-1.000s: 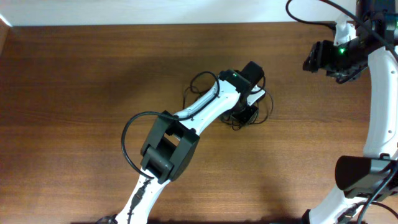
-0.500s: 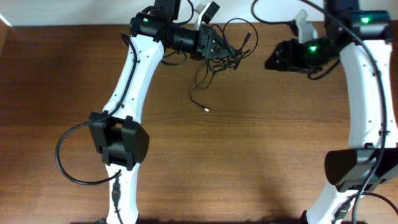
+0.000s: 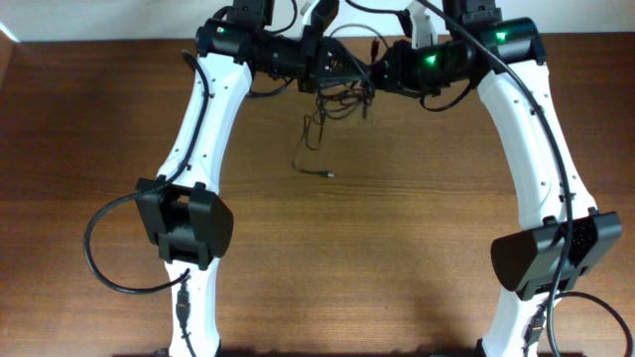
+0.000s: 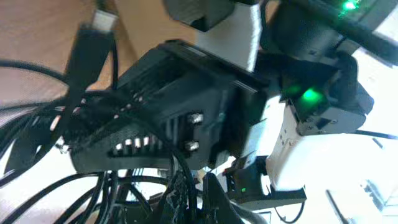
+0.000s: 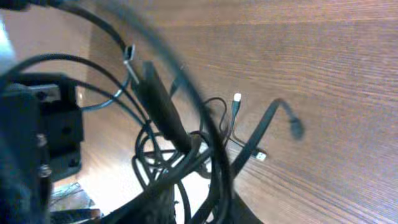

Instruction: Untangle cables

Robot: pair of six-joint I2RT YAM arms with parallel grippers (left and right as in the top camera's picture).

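The cables (image 3: 338,97) hang as a tangled black bunch above the back of the table, between the two arms. One strand drops down to a small plug end (image 3: 328,176) just over the wood. My left gripper (image 3: 335,69) is shut on the bunch from the left; in its wrist view, cords (image 4: 37,115) run into its fingers (image 4: 214,202). My right gripper (image 3: 383,73) meets the bunch from the right. In the right wrist view the looped cords (image 5: 168,127) pass between my right gripper (image 5: 196,208), which is closing on them. A silver plug (image 5: 237,98) dangles below.
The brown wooden table (image 3: 417,228) lies below, its white back edge (image 3: 99,20) just behind both grippers. The arms' own thick black cable (image 3: 94,248) loops beside the left arm's base.
The left arm carried the bunch from mid-table up to the back. The right arm swung in from the right and its jaws are closing on the bunch.
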